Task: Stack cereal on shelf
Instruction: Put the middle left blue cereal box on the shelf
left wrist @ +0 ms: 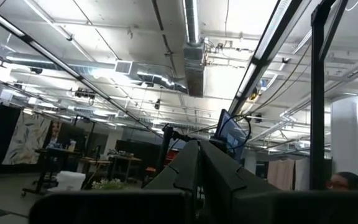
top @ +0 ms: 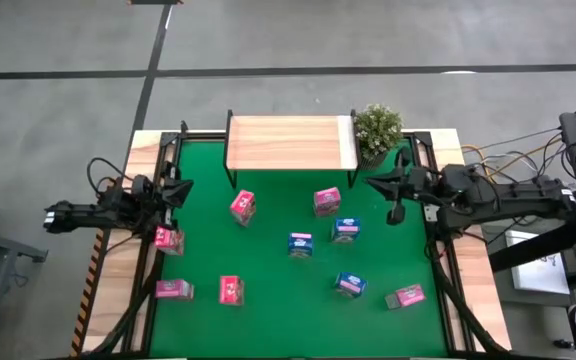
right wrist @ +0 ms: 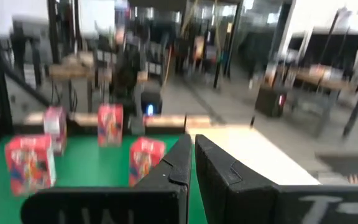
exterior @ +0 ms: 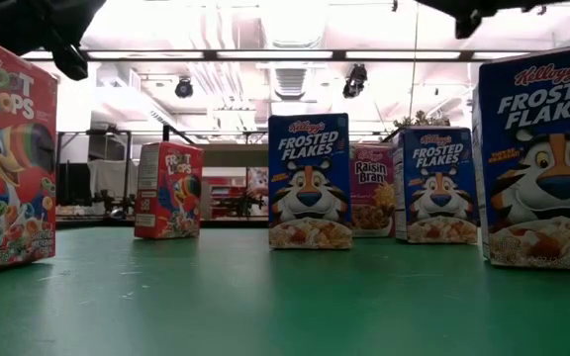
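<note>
Both sets of fingers are pinched together and empty. We see the left gripper (top: 181,188) at the left edge of the green mat (top: 268,320), raised, tips aimed inward; in its own wrist view the closed fingers (left wrist: 199,163) point up at the ceiling, so no box is framed. The right gripper (top: 373,181) sits at the mat's far right corner, just beside the potted plant (top: 378,128), fingers (right wrist: 182,163) closed too.

Outward from the left tips: the nearest cereal is a pink box (top: 169,239) just beside and nearer the front than that gripper. Outward from the right tips: a pink box (top: 327,201) and a blue box (top: 346,230) lie near, inward toward the mat's middle.

The remaining boxes are scattered over the mat, all apart; none are on the shelf (top: 290,143), which stands bare at the far edge between the arms, closer to the right gripper.

We judge that the right arm is better placed for a first pick: its box is near and the shelf is adjacent. Either gripper would have to spread its fingers first. We cannot tell the box's long axis.
</note>
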`<state>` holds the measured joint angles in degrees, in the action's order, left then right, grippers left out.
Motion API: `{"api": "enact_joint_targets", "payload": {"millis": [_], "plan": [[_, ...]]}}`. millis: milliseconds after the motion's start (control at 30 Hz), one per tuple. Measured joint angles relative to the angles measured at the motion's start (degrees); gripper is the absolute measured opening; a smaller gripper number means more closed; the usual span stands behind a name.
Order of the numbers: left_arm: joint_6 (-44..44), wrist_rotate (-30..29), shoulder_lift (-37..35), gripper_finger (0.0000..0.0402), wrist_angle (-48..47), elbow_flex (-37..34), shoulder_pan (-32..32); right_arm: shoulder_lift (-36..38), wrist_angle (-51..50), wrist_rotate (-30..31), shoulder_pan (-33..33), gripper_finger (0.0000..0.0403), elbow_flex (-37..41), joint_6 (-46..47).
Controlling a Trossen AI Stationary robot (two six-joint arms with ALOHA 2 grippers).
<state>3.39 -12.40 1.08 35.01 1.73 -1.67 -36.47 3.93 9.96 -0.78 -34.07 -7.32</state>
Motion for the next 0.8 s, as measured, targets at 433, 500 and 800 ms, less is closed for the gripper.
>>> {"api": "enact_joint_targets", "payload": {"millis": [433, 500, 800], "plan": [[-3.1, 2.7, 10.1, 0.0000, 0.1, 8.1, 0.0, -11.5, -13.1, 0.1, 0.0, 0.0012, -14.1, 0.0], [-3.9, 2.7, 13.3, 0.0000, 0.1, 9.7, 0.0, -12.9, -14.9, 0.1, 0.0, 0.0012, -15.3, -0.2], [-7.0, 2.7, 24.9, 0.0000, -16.0, 20.0, 0.0, -19.8, -23.4, 0.1, 0.0, 0.0012, -23.7, -0.2]]}}
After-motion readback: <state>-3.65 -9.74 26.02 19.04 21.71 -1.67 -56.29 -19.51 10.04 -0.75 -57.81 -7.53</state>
